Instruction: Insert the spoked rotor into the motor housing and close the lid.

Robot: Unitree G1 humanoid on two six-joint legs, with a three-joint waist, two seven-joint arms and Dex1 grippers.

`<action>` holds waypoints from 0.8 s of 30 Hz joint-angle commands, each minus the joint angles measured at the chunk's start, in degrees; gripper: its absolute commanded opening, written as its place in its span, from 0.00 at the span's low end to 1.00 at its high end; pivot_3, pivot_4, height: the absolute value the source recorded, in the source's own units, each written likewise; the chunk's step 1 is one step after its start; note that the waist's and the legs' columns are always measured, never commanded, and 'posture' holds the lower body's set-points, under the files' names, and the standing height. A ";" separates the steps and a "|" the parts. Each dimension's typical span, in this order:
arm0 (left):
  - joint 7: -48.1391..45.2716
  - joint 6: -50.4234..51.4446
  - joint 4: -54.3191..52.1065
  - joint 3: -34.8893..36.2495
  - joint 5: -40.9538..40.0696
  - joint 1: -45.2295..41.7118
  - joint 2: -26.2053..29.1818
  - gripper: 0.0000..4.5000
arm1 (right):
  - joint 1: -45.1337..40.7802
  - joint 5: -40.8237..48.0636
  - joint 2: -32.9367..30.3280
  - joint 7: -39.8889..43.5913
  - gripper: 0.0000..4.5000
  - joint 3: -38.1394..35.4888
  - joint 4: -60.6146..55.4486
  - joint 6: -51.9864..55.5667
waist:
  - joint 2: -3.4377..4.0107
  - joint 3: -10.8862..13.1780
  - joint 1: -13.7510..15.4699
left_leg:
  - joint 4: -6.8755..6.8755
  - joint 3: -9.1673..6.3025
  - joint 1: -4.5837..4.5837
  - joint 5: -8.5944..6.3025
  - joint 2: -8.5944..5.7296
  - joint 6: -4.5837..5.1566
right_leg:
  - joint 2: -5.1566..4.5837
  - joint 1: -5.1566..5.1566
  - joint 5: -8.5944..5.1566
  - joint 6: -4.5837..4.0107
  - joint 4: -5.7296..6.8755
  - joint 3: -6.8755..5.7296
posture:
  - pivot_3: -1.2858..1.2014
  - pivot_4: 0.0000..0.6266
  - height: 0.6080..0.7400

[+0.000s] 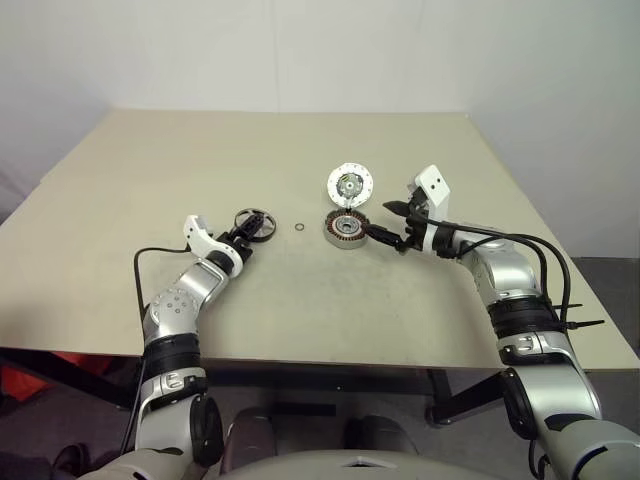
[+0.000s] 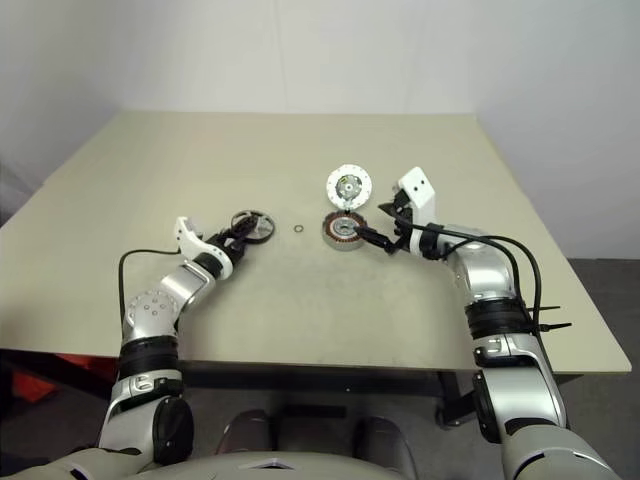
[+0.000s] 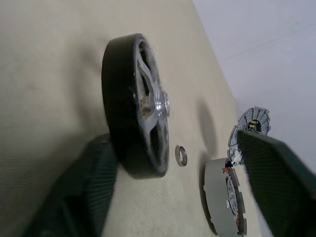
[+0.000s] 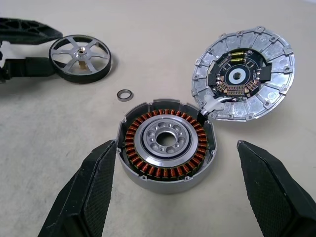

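Note:
The spoked rotor (image 1: 253, 224), a dark-rimmed wheel with slim spokes and a bright hub, lies on the table left of centre. My left gripper (image 1: 243, 236) is open around it, one finger (image 3: 84, 192) close against the rim and the other (image 3: 276, 182) well apart from it. The motor housing (image 4: 165, 143), a grey drum with copper windings, sits near the table's middle. Its lid (image 4: 244, 74) stands tipped open behind it, joined by wires. My right gripper (image 4: 176, 143) is open, with its fingers (image 4: 89, 192) pointing toward the housing and not touching it.
A tiny loose metal ring (image 1: 300, 228) lies on the table (image 1: 150, 170) between the rotor and the housing. The beige tabletop stretches bare to the far and left edges. A black cable runs along my right arm.

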 commanded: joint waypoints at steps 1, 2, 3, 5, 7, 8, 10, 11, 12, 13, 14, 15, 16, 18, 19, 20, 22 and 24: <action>-1.04 0.31 -2.86 -0.16 -1.01 -0.21 0.42 0.73 | -1.55 1.21 -0.13 -0.23 0.98 -1.11 -1.87 -0.09 | 0.00 0.00 -0.01 | 0.00 0.00 0.00 0.00 0.00 0.00 | 0.00 0.00 -0.04 0.06 0.00 0.00 | 0.52 0.00 1.00; -1.04 0.22 -2.78 -0.12 -0.95 -0.28 0.40 0.73 | -1.64 1.21 -0.17 -0.15 0.98 -1.17 -1.53 -0.25 | 0.00 0.00 -0.01 | 0.00 0.00 0.00 0.00 0.00 0.00 | 0.00 0.00 -0.07 0.13 0.00 0.00 | 0.52 0.00 1.00; -1.02 0.11 -2.65 -0.06 -0.93 -0.39 0.35 0.73 | -1.68 1.17 -0.20 -0.07 0.98 -1.20 -1.23 -0.47 | 0.00 0.00 -0.01 | 0.00 0.00 0.00 0.00 0.00 0.00 | 0.00 0.00 -0.07 0.13 0.00 0.00 | 0.52 0.00 1.00; -1.04 -0.06 -2.39 0.00 -0.87 -0.57 0.27 0.73 | -1.72 1.13 -0.20 0.02 0.98 -1.26 -0.74 -0.85 | 0.00 0.00 -0.01 | 0.00 0.00 0.00 0.00 0.00 0.00 | 0.00 0.00 -0.07 0.13 0.00 0.00 | 0.52 0.00 1.00; -1.00 -0.35 -2.11 0.32 -1.19 -0.77 -0.06 0.73 | -1.68 1.10 -0.25 0.12 0.98 -1.33 -0.36 -1.23 | 0.00 0.00 -0.01 | 0.00 0.00 0.00 0.00 0.00 0.00 | 0.00 0.00 -0.09 0.16 0.00 0.00 | 0.52 0.00 1.00; -0.89 -0.63 -1.85 0.78 -1.66 -0.97 -0.41 0.73 | -1.68 1.10 -0.27 0.15 0.98 -1.37 -0.21 -1.37 | 0.00 0.00 -0.01 | 0.00 0.00 0.00 0.00 0.00 0.00 | 0.00 0.00 -0.09 0.16 0.00 0.00 | 0.52 0.00 1.00; -0.44 -1.10 -0.96 2.08 -2.75 -1.44 -1.05 0.73 | -1.60 1.08 -0.36 0.24 0.98 -1.43 0.02 -1.68 | 0.00 0.00 -0.01 | 0.00 0.00 0.00 0.00 0.00 0.00 | 0.00 0.00 -0.09 0.16 -0.01 0.00 | 0.52 0.00 1.00; -0.13 -1.31 -0.41 2.77 -3.31 -1.70 -1.36 0.73 | -1.59 1.09 -0.39 0.27 0.98 -1.46 0.14 -1.80 | 0.00 0.00 -0.01 | 0.00 0.00 0.00 0.00 0.00 0.00 | 0.00 0.00 -0.09 0.15 -0.01 0.00 | 0.52 0.00 1.00; 0.10 -1.58 0.37 3.54 -3.88 -2.02 -1.72 0.73 | -1.56 1.07 -0.44 0.31 0.98 -1.48 0.30 -1.98 | 0.00 0.00 -0.01 | 0.00 0.00 0.00 0.00 -0.01 0.00 | 0.00 0.00 -0.09 0.15 -0.01 0.00 | 0.52 0.00 1.00; 0.20 -1.91 1.20 4.07 -4.07 -2.30 -1.94 0.73 | -1.59 1.05 -0.45 0.34 0.98 -1.49 0.52 -2.15 | 0.00 0.00 -0.01 | 0.00 0.00 0.00 0.00 0.00 0.00 | 0.00 0.00 -0.09 0.16 -0.01 0.00 | 0.52 0.00 1.00; 0.18 -2.22 2.11 4.45 -4.10 -2.50 -2.12 0.73 | -1.64 1.03 -0.46 0.37 0.98 -1.50 0.78 -2.35 | 0.00 0.00 -0.01 | 0.00 0.00 0.00 0.00 -0.01 0.00 | 0.00 0.00 -0.10 0.16 -0.01 0.00 | 0.52 0.00 1.00; 0.09 -2.34 2.73 4.64 -4.03 -2.62 -2.24 0.73 | -1.69 1.00 -0.46 0.41 0.98 -1.51 1.06 -2.57 | 0.00 0.00 -0.01 | 0.00 0.00 0.00 0.00 -0.01 0.00 | 0.00 0.00 -0.10 0.16 -0.01 0.00 | 0.52 0.00 1.00; -0.10 -2.34 3.03 4.50 -3.73 -2.57 -2.32 0.73 | -1.68 1.00 -0.49 0.47 0.98 -1.53 1.30 -2.81 | 0.00 0.00 -0.02 | 0.00 0.00 0.00 0.00 -0.01 0.00 | 0.00 0.00 -0.10 0.16 -0.01 0.00 | 0.52 0.00 1.00; -0.26 -2.29 3.36 4.39 -3.56 -2.64 -2.45 0.73 | -1.73 0.99 -0.58 0.60 0.98 -1.59 1.94 -3.35 | -0.01 0.00 -0.01 | 0.00 0.00 0.00 0.00 -0.01 0.00 | 0.00 0.00 -0.10 0.17 -0.01 0.00 | 0.52 0.00 1.00; -0.27 -2.31 3.50 4.38 -3.52 -2.69 -2.47 0.73 | -1.78 0.97 -0.61 0.64 0.98 -1.61 2.29 -3.64 | -0.01 0.00 -0.01 | 0.00 0.00 -0.01 -0.01 -0.01 0.01 | 0.00 0.00 -0.10 0.17 -0.02 0.00 | 0.52 0.00 1.00; -0.24 -2.32 3.65 4.37 -3.49 -2.74 -2.47 0.73 | -1.83 0.94 -0.63 0.69 0.98 -1.64 2.65 -3.92 | -0.01 0.00 0.00 | 0.00 0.00 -0.01 -0.01 -0.01 0.01 | 0.00 0.00 -0.10 0.16 -0.02 0.00 | 0.52 0.00 1.00; -0.31 -2.27 3.74 4.28 -3.44 -2.73 -2.48 0.73 | -1.86 0.89 -0.65 0.75 0.98 -1.67 3.22 -4.44 | -0.01 0.00 -0.01 | -0.01 0.00 -0.01 -0.01 0.00 0.01 | 0.00 0.00 -0.09 0.16 -0.02 0.00 | 0.52 0.00 1.00; -0.35 -2.29 3.74 4.37 -3.65 -2.75 -2.63 0.73 | -1.90 0.86 -0.66 0.79 0.98 -1.66 3.75 -4.94 | -0.01 0.00 -0.01 | -0.01 0.00 -0.01 -0.01 0.00 0.01 | 0.00 0.00 -0.09 0.15 -0.02 0.00 | 0.52 0.00 1.00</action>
